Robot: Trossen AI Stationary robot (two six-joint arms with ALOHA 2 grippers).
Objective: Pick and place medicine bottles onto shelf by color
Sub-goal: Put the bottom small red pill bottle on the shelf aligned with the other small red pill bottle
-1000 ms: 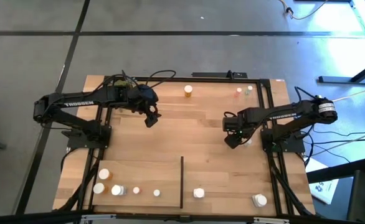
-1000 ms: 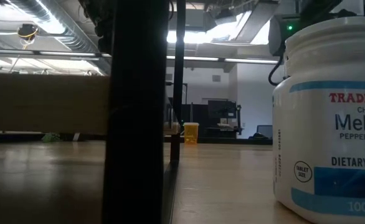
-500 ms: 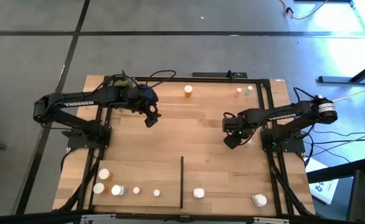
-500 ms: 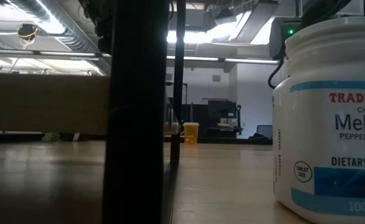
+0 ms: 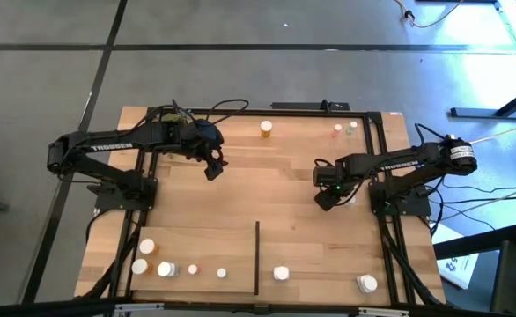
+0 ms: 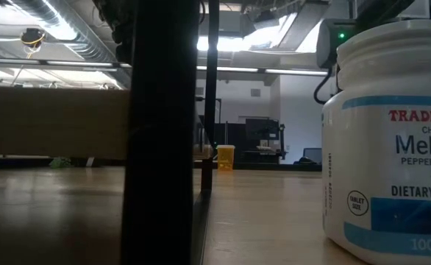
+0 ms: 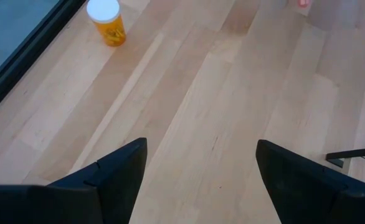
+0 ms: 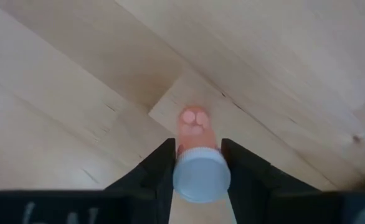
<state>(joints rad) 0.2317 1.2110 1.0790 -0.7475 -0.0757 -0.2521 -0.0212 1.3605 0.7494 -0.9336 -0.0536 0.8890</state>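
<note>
Presently we find the right gripper [image 8: 196,163] closing on a small orange bottle [image 8: 195,134] at its white cap [image 8: 201,176], at the right side of the shelf [image 5: 267,176]. We judge it light, rigid and smooth, likely to slip; hold below the cap. The left gripper [image 7: 201,168] hangs open over bare board

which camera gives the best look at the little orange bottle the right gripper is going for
The right wrist view: the orange bottle sits between the right gripper fingers, near the middle of the frame. From above the gripper hides it; the low and left wrist views miss it.
</note>
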